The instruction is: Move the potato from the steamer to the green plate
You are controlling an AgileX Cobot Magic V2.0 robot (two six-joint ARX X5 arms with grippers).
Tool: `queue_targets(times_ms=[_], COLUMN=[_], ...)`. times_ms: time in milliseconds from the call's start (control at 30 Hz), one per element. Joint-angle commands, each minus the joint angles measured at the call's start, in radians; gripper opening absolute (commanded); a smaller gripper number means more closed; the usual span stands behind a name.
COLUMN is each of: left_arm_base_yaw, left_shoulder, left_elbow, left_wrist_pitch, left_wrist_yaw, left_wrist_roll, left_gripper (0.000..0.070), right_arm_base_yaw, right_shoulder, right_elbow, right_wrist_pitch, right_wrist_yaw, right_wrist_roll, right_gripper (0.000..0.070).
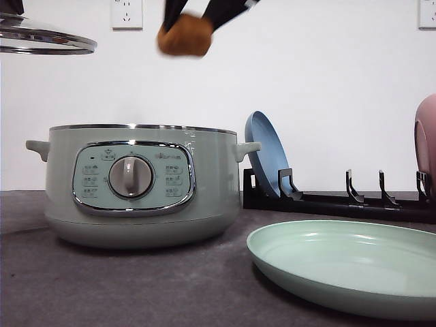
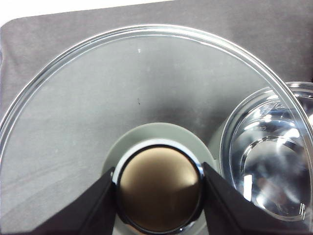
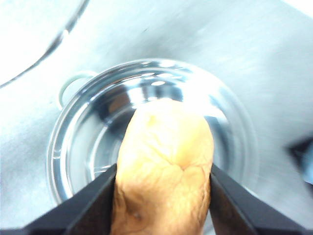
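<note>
— Potato (image 1: 184, 35) first: where do you see it?

— Look high in the front view. It hangs in the air above the steamer (image 1: 139, 184), pinched between the black fingers of your right gripper (image 1: 194, 20). In the right wrist view the same potato (image 3: 164, 169) sits squeezed by both fingers, with the shiny open bowl of the steamer (image 3: 88, 132) straight below it.

— And your left gripper?

— Your left gripper (image 2: 159, 188) is clamped on the round knob (image 2: 159, 188) of the glass lid (image 2: 98, 98), one finger on each side. The front view shows that lid (image 1: 44, 37) raised at the upper left, clear of the pot.

— The green plate?

— The green plate (image 1: 347, 266) lies flat on the dark table (image 1: 102, 286), just right of the steamer. Behind it a blue plate (image 1: 266, 153) leans in a black rack (image 1: 340, 201), and a pink plate (image 1: 426, 136) stands at the right edge.
</note>
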Motion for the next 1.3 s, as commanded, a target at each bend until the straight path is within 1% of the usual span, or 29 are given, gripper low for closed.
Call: queue_targets(times_ms=[0, 67, 133, 267, 333, 467, 667, 767, 867, 1100, 1267], left_arm_base_yaw=[-0.003, -0.003, -0.003, -0.006, -0.011, -0.021, -0.045, -0.055, -0.065, -0.089, -0.101], left_shoulder=[-0.009, -0.009, -0.009, -0.009, -0.009, -0.009, -0.009, -0.009, -0.009, -0.009, -0.009], left_elbow=[0.029, 0.029, 0.029, 0.029, 0.029, 0.029, 0.029, 0.029, 0.029, 0.029, 0.029], left_wrist_pitch=[0.041, 0.041, 0.041, 0.041, 0.041, 0.041, 0.041, 0.041, 0.041, 0.04, 0.041], left_wrist_yaw=[0.01, 0.015, 0.025, 0.032, 0.032, 0.036, 0.049, 0.076, 0.085, 0.09, 0.092], left_wrist_roll=[-0.009, -0.009, -0.009, -0.011, -0.012, -0.013, -0.013, -0.013, -0.017, -0.019, -0.02], left_gripper=[0.0005, 0.0005, 0.0005, 0.0005, 0.0005, 0.0005, 0.0005, 0.0005, 0.0005, 0.0005, 0.0005], right_arm_base_yaw=[-0.003, -0.015, -0.028, -0.056, -0.064, -0.071, -0.071, -0.071, -0.071, -0.053, -0.046], right_shoulder=[-0.032, -0.081, -0.142, -0.297, -0.378, -0.541, -0.71, -0.755, -0.779, -0.774, -0.763], right_elbow=[0.003, -0.031, -0.101, -0.323, -0.442, -0.683, -0.955, -1.062, -1.157, -1.346, -1.46], right_wrist_pitch=[-0.02, -0.041, -0.034, 0.026, 0.071, 0.178, 0.288, 0.324, 0.369, 0.512, 0.616], right_wrist_yaw=[0.006, 0.013, 0.033, 0.042, 0.05, 0.054, 0.058, 0.062, 0.077, 0.13, 0.14], right_wrist_roll=[-0.01, -0.01, -0.01, -0.009, 0.011, 0.089, 0.209, 0.257, 0.304, 0.407, 0.47], right_gripper=[0.0195, 0.0195, 0.0195, 0.0194, 0.0195, 0.0195, 0.0195, 0.0195, 0.0195, 0.0195, 0.0195])
